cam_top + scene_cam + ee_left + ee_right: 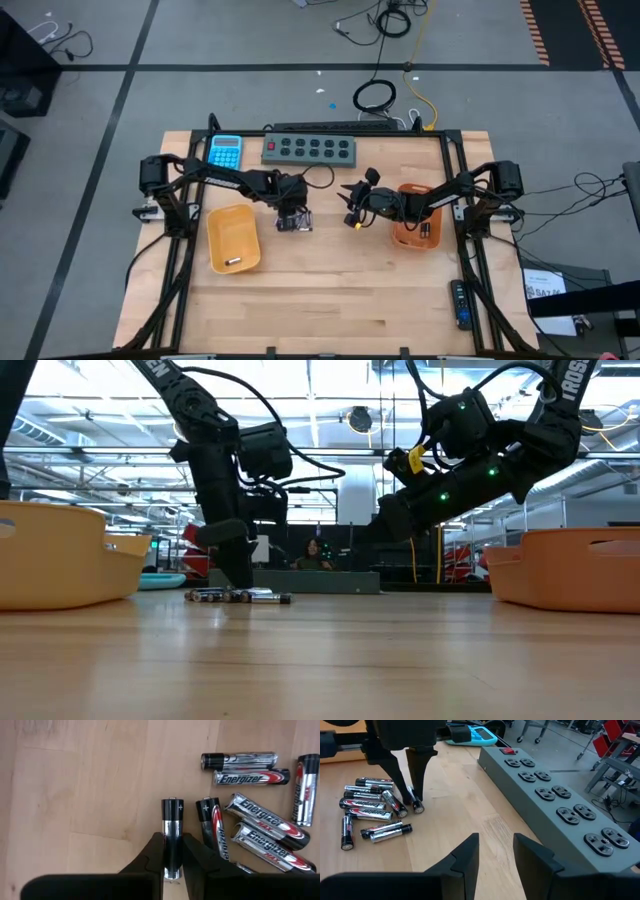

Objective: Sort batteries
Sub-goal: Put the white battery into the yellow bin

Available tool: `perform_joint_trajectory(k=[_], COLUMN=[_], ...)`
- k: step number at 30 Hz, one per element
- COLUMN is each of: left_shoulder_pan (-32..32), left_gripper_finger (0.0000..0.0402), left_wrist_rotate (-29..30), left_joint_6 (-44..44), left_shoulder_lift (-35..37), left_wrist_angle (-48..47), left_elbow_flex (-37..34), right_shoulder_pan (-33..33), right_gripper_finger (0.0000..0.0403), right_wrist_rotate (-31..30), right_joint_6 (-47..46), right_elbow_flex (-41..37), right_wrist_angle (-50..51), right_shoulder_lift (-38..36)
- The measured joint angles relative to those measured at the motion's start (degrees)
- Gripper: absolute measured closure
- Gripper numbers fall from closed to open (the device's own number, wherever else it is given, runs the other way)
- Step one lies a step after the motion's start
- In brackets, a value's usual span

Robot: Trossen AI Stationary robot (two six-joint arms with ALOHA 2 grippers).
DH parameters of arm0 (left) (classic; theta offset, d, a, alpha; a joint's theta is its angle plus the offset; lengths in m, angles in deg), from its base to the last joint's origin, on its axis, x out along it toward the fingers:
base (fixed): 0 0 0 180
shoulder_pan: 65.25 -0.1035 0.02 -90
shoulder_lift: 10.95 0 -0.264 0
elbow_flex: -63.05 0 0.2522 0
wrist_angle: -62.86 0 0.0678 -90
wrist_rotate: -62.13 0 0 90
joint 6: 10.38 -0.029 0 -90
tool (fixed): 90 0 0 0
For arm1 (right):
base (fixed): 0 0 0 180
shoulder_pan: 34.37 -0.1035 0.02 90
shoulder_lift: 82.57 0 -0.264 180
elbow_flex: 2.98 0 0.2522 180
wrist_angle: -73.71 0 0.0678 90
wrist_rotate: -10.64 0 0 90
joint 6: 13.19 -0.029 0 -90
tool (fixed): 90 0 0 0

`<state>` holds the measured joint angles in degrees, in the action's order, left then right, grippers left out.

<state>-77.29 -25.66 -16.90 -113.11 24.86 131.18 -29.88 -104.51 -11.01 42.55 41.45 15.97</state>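
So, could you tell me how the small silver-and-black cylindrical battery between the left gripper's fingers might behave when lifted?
The silver-and-black cylindrical battery looks rigid and glossy, so it may slip between the left gripper fingers. Being round, it would probably roll if dropped on the wooden table.

Even, bright overhead light fills every view. In the low view, ceiling lamps glare white behind the dark, backlit arms, and the near worktop [320, 670] is blurred. The batteries [250, 795] gleam with sharp highlights; shadows under them are soft and short.
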Motion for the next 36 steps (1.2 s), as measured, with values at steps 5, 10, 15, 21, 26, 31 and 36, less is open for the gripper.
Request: perform_joint_trajectory(k=[5,10,15,21,26,31,36], left_shoulder_pan=[2.0,3.7,10.4,18.2,19.8,18.9,15.0], left_gripper_finger=[0.0358,0.0358,0.0358,0.0311,0.0232,0.0183,0.0175], left_wrist_rotate=[4.9,-1.4,-3.3,-1.1,1.4,10.6,16.0], left_joint_6=[0.5,14.6,29.8,42.3,45.1,42.5,35.1], left_shoulder_lift=[5.8,16.3,23.1,25.2,25.3,25.6,23.1], left_wrist_angle=[-12.2,-24.9,-36.3,-37.6,-39.2,-38.9,-26.6], left_elbow_flex=[5.2,8.2,4.7,-5.1,-5.4,-1.0,-1.0], right_shoulder_pan=[0.0,0.0,0.0,0.0,0.0,0.0,0.0], right_gripper_finger=[0.0291,0.0291,0.0291,0.0291,0.0291,0.0291,0.0291], right_wrist_rotate=[-0.3,-0.3,-0.3,-0.3,-0.3,-0.3,-0.3], right_joint_6=[0.0,-0.5,-0.7,-1.8,-2.1,-2.2,-2.1], right_elbow_flex=[0.0,0.0,0.0,0.0,0.0,0.0,0.0], right_wrist_angle=[0.0,-0.5,-0.5,-1.0,-1.9,-2.2,-2.2], right_shoulder_lift=[0.0,0.0,0.0,0.0,0.0,0.0,0.0])
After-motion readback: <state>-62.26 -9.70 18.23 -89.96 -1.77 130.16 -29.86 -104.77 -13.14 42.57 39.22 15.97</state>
